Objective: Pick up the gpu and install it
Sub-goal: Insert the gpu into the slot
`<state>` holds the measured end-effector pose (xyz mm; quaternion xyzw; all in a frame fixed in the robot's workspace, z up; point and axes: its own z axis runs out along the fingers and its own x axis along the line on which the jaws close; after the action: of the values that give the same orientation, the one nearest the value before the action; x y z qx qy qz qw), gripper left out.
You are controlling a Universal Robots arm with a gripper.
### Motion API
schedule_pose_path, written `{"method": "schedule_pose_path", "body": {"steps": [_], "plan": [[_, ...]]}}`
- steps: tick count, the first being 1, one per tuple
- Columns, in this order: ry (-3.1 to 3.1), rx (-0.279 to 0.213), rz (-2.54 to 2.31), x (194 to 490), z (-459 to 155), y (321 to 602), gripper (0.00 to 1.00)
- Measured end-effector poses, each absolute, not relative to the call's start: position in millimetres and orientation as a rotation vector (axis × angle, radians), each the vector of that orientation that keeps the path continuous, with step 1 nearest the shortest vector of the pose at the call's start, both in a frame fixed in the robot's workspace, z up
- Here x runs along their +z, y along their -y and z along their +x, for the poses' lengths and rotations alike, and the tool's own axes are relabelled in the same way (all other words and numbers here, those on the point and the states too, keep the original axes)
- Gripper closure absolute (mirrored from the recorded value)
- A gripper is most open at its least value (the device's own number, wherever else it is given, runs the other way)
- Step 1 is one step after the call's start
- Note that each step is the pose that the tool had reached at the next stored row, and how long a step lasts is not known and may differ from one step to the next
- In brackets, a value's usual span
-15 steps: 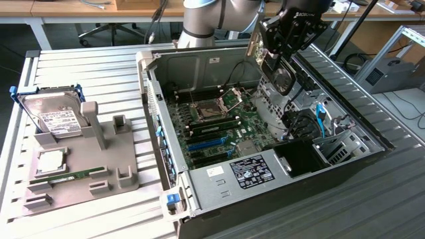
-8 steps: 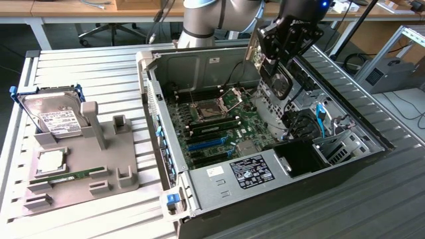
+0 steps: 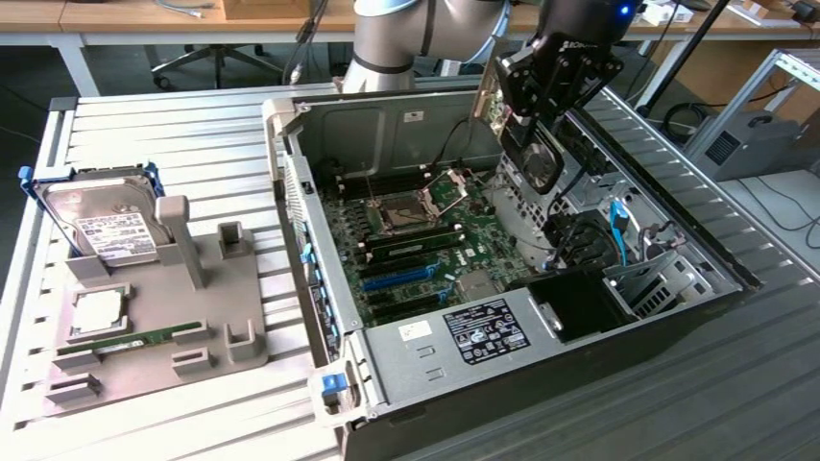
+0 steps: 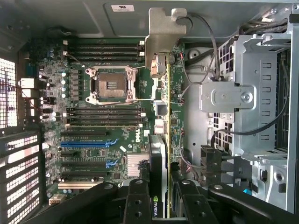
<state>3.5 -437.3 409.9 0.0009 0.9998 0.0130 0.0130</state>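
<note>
End effector (image 4: 161, 198) clenched on the gpu (image 4: 158, 156), which hangs edge-on above the open computer case (image 3: 423, 375), clear of the motherboard (image 4: 117, 140) and its CPU socket (image 4: 112, 84) beneath. The card's silver end bracket (image 4: 161, 37) lies toward the case's far wall (image 4: 93, 18), the panel bearing a white label.

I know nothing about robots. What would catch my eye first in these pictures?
An open computer case lies on its side on the slatted table, baring its green motherboard. Above it, toward the exterior view's right, the arm's black fingers grip the gpu, held on edge over the board. At the exterior view's left, a grey holder props up a hard drive in a blue frame.
</note>
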Motion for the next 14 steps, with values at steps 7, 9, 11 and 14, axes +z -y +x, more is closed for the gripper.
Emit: {"method": "schedule_pose_path", "body": {"steps": [7,9,11,14], "plan": [[-3.115,0.040,0.002,409.9,3.5,437.3,0.73],[-3.115,0.040,-0.006,409.9,3.5,437.3,0.73],[-3.115,0.040,-0.025,409.9,3.5,437.3,0.73],[-3.115,0.038,-0.061,409.8,3.5,437.3,0.73]]}}
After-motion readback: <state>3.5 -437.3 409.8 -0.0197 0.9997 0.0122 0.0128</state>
